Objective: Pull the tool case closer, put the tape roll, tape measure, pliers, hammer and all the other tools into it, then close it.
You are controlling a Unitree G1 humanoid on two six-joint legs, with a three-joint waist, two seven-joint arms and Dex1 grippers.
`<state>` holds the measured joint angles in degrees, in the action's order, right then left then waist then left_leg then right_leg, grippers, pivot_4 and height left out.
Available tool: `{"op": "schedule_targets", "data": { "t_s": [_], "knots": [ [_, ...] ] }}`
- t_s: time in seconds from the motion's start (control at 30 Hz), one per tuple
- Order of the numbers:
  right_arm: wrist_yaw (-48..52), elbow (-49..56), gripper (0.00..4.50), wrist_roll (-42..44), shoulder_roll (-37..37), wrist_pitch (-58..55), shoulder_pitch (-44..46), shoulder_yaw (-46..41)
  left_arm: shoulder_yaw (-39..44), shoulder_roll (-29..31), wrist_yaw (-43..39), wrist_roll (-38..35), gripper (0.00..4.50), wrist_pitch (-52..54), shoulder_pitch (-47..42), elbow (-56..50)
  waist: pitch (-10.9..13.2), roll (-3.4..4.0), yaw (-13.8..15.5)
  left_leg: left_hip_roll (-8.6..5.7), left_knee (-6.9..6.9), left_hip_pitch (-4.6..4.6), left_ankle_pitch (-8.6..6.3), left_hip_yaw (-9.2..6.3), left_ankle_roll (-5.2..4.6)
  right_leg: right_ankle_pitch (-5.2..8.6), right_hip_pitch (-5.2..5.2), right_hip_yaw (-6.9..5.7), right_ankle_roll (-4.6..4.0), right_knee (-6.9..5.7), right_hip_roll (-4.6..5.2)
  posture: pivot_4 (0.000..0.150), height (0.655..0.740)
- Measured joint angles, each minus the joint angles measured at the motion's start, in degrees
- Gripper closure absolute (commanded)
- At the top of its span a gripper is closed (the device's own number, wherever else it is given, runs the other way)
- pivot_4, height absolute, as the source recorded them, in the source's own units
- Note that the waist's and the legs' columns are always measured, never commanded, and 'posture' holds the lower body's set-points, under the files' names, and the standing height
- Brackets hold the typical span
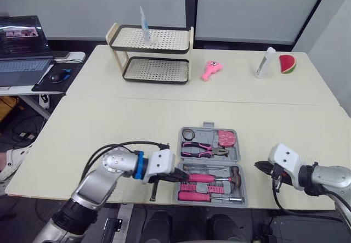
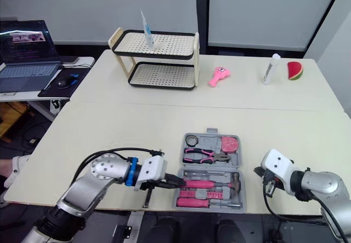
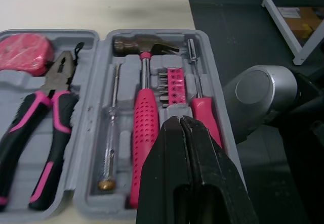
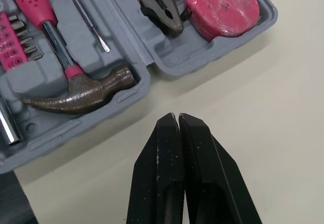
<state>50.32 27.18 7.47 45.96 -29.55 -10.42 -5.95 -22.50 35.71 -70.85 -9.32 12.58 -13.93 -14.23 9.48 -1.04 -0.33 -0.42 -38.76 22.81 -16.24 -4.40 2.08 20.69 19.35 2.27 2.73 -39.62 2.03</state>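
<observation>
The grey tool case (image 1: pixel 207 137) lies open at the table's front edge. Its far half holds the black tape roll (image 1: pixel 188 134), the pink-handled pliers (image 1: pixel 204 150) and the pink tape measure (image 1: pixel 226 138). The near half holds the hammer (image 1: pixel 211 177), screwdrivers (image 1: pixel 200 191) and a bit set (image 3: pixel 174 85). My left gripper (image 1: pixel 184 175) is shut and empty, its tip over the near half's left edge, pointing along the hammer (image 3: pixel 144 113). My right gripper (image 1: pixel 259 167) is shut and empty, low over the table just right of the case, near the hammer head (image 4: pixel 76 95).
A two-tier rack (image 1: pixel 152 54) with a tube standing on it is at the back. A pink toy (image 1: pixel 211 70), a white bottle (image 1: pixel 264 63) and a watermelon slice (image 1: pixel 287 63) lie at the back right. A laptop (image 1: pixel 22 51) sits on a side desk at the left.
</observation>
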Motion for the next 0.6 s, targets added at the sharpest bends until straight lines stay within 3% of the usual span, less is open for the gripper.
{"op": "schedule_targets", "data": {
  "t_s": [0.17, 0.6],
  "knots": [
    [-1.0, 2.1, 4.49, 0.4, 0.0, 0.0, -1.6, 0.4, -7.3, -4.9, 2.8, 7.6, 4.50, -2.7, -4.4, 6.2, 0.0, 0.02, 0.1, -0.03, -0.02, 0.05, 0.00, 0.03, 0.00, 0.00, -0.01, -0.05, 0.00, 0.09, 0.01, 0.150, 0.7290],
    [-2.6, 1.5, 4.49, 0.5, 0.0, 0.2, -2.8, -0.2, -12.0, -5.8, 2.4, 13.5, 4.50, -6.1, -6.6, 11.8, 0.0, 0.05, 0.1, -0.02, -0.01, 0.03, 0.00, 0.02, 0.00, 0.00, -0.01, -0.05, 0.00, 0.08, 0.01, 0.150, 0.7290]
  ]
}}
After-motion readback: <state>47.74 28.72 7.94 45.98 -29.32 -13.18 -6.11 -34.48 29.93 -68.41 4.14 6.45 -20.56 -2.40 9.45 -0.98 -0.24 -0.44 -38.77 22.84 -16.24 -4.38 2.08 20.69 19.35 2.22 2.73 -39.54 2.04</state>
